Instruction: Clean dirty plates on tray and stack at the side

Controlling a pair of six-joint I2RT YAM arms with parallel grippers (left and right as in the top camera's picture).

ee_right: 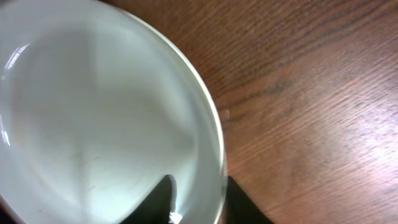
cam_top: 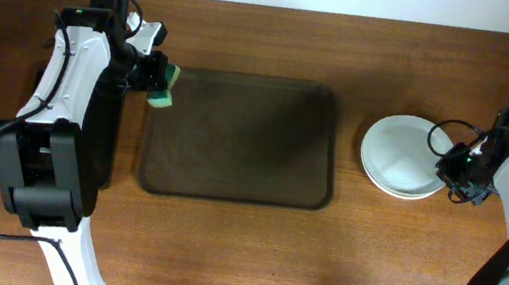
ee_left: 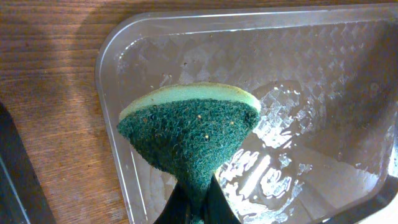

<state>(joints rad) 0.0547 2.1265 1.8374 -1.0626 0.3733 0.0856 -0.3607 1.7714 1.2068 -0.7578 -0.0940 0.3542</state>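
Observation:
The dark-brown tray (cam_top: 232, 192) lies mid-table with no plates on it; its wet, glossy floor fills the left wrist view (ee_left: 311, 74). White plates (cam_top: 396, 154) sit stacked on the table right of the tray; no smear shows on the top one (ee_right: 93, 112). My left gripper (cam_top: 155, 75) is shut on a green-and-yellow sponge (cam_top: 162, 90) over the tray's upper left corner; the sponge's green scouring face (ee_left: 189, 130) is folded between the fingers (ee_left: 196, 208). My right gripper (cam_top: 450, 172) is open around the top plate's right rim, one finger inside and one outside (ee_right: 199, 199).
A smaller black tray (cam_top: 106, 136) lies left of the brown tray, partly under my left arm. Bare wooden table surrounds the plates (ee_right: 311, 93). A pale wall edge runs along the back of the table.

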